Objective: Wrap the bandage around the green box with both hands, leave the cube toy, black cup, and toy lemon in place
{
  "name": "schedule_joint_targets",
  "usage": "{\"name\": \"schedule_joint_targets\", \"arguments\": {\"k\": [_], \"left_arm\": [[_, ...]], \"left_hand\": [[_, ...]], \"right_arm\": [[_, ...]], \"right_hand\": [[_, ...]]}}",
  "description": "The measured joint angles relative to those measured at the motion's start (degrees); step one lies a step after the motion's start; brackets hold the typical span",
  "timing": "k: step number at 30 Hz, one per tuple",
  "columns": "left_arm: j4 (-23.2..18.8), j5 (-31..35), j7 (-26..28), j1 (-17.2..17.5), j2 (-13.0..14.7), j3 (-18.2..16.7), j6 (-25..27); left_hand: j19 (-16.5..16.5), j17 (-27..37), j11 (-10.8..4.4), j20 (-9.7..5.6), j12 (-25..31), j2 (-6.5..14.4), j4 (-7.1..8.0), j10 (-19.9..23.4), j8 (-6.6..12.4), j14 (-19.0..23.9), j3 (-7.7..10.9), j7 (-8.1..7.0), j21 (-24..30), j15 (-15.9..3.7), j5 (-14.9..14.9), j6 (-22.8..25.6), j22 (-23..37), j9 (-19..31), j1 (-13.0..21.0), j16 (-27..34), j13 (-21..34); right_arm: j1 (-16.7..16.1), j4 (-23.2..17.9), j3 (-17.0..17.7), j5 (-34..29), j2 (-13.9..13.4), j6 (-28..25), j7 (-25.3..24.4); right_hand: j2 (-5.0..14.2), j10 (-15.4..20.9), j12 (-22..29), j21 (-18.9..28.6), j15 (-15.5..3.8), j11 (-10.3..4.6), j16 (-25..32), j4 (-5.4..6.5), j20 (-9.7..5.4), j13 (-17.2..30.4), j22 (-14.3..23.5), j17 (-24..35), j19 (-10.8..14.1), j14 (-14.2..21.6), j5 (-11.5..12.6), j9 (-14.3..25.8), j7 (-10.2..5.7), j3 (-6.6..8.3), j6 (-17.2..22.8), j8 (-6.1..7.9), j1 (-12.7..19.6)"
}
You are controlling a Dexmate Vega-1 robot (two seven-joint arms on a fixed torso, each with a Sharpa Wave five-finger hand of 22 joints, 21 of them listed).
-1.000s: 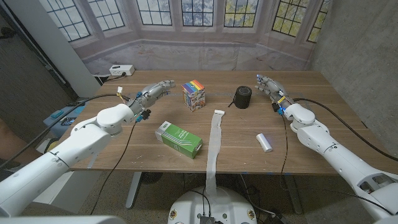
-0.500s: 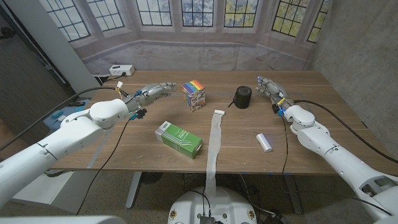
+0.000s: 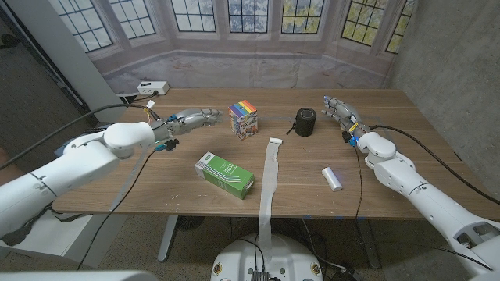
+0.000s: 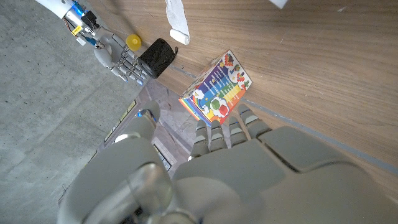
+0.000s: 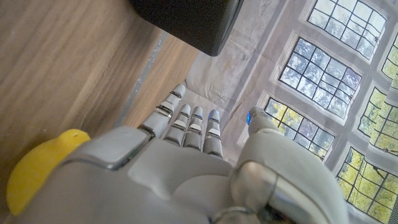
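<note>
From the head view, the green box [image 3: 225, 174] lies near the table's [image 3: 406, 148] front edge, the bandage [image 3: 269, 176] just beside it, hanging over that edge. The left hand [image 3: 187, 119], fingers apart and empty, reaches toward the cube [image 3: 244, 119]. The right hand [image 3: 339, 110] is beside the cup [image 3: 305, 122], holding nothing.

From the left wrist, the cup's inside is hidden.

From the right wrist, the lemon [image 5: 37, 168] is partly hidden behind the hand, perhaps touching it.

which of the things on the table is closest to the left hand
The cube toy, the rainbow-striped block just beyond the left hand; the green box and black cup sit farther off.
</note>
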Motion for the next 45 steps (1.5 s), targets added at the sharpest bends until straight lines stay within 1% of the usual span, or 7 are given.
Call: {"name": "schedule_joint_targets", "arguments": {"k": [14, 21, 24, 32, 41, 43, 45], "left_arm": [[-0.6, 0.3, -5.5, -1.5, 2.8, 0.5, 0.4], [-0.3, 0.3, -9.8, -3.6, 4.2, 1.4, 1.5], [-0.3, 0.4, -11.7, -4.4, 5.0, 1.8, 1.8], [-0.5, 1.8, -15.9, -6.7, 6.9, 2.9, 2.2], [-1.0, 5.3, -21.8, -10.4, 8.5, 4.4, 2.5], [-1.1, 6.1, -22.7, -11.1, 8.6, 4.7, 2.6], [-1.1, 6.9, -23.7, -12.0, 8.7, 5.2, 2.6]], "left_hand": [[-0.3, 0.0, 0.01, 0.31, 0.0, -0.3, 0.00, 0.0, -0.26, 0.0, 0.01, -0.28, 0.0, 0.01, 0.4, -0.9, 0.0, 0.0, 1.2, 0.0, 0.3], [-0.5, 0.0, -0.30, 0.52, 0.0, -1.6, -0.49, -0.3, -0.26, -1.1, 0.02, 0.00, -0.3, 0.29, 0.4, -2.7, 0.0, 0.0, 3.2, 0.0, 0.5], [-0.6, 0.3, -0.30, 0.61, 0.0, -1.8, -0.49, -0.3, -0.26, -1.1, 0.02, -0.31, -0.3, 0.28, 0.4, -3.0, 0.0, 0.0, 3.4, 0.0, 0.5], [-0.6, 0.3, -0.30, 0.61, 0.0, -2.4, -0.73, -0.3, -0.26, -1.1, 0.26, -0.31, -0.3, 0.28, 0.4, -3.0, 0.0, 0.0, 5.0, 0.0, 0.8], [-0.6, 0.3, -0.51, 0.61, 0.0, -3.5, -0.73, -0.5, -0.26, -1.1, 0.26, 0.00, -0.3, 0.28, 0.2, -3.3, 0.0, 0.0, 6.6, 0.0, 0.8], [-0.6, 0.3, -0.60, 0.61, 0.0, -3.7, -0.73, -0.6, -0.26, -1.1, 0.26, 0.00, -0.3, 0.28, -0.3, -3.3, 0.0, 0.0, 7.1, 0.0, 1.0], [-0.6, 0.3, -0.62, 0.61, 0.0, -4.3, -0.73, -0.6, -0.26, -1.1, 0.26, -0.45, -0.3, 0.28, -0.4, -3.7, 0.0, 0.0, 7.8, 0.0, 1.1]], "right_arm": [[0.2, 0.2, 0.1, -0.3, -0.3, -0.1, -0.4], [0.2, 0.2, 0.3, -0.4, -0.5, -0.2, -0.8], [0.0, 0.0, 0.4, -0.5, -0.7, -0.4, -1.0], [-0.7, -1.1, 0.8, -0.5, -1.1, -0.8, -1.9], [-1.4, -2.2, 1.2, -0.5, -1.4, -1.2, -2.9], [-1.5, -2.4, 1.2, -0.6, -1.4, -1.3, -3.1], [-1.7, -2.6, 1.2, -0.6, -1.4, -1.4, -3.4]], "right_hand": [[0.00, 0.0, 0.0, 0.0, 0.00, 0.00, 0.0, -0.24, 0.00, 0.0, 0.0, -0.3, 0.0, 0.0, 0.0, 0.0, 0.00, -0.24, 0.0, 0.00, 0.0], [0.00, -0.2, 0.0, 0.0, 0.00, 0.21, 0.0, -0.23, 0.00, 0.0, 0.0, -0.3, 0.0, 0.0, 0.0, 0.0, 0.21, -0.24, -0.2, 0.00, 0.0], [0.00, -0.3, 0.0, 0.0, 0.00, 0.30, 0.0, -0.23, -0.20, 0.0, 0.0, -0.3, -0.2, 0.0, 0.0, 0.0, 0.21, -0.24, -0.2, 0.00, 0.0], [0.00, -0.3, 0.0, 0.0, 0.31, 0.30, 0.0, -0.47, -0.22, 0.0, 0.0, -0.3, -0.2, -0.3, 0.0, 0.0, 0.14, -0.48, -0.3, 0.00, 0.0], [0.00, -0.6, 0.0, 0.0, 0.31, -0.01, 0.0, -0.48, -0.22, 0.0, 0.0, -0.3, -0.2, -0.3, 0.0, 0.0, 0.02, -0.48, -0.6, 0.00, 0.0], [0.00, -0.6, 0.0, 0.0, 0.31, -0.01, 0.0, -0.91, -0.21, 0.0, 0.0, -0.3, -0.2, -0.3, 0.0, 0.0, 0.09, -0.43, -0.7, 0.00, 0.0], [0.00, -0.6, 0.0, 0.0, 0.31, -0.01, 0.0, -0.95, -0.22, 0.0, 0.0, -0.3, -0.2, -0.3, 0.0, 0.0, 0.09, -0.47, -0.7, 0.00, 0.0]]}}
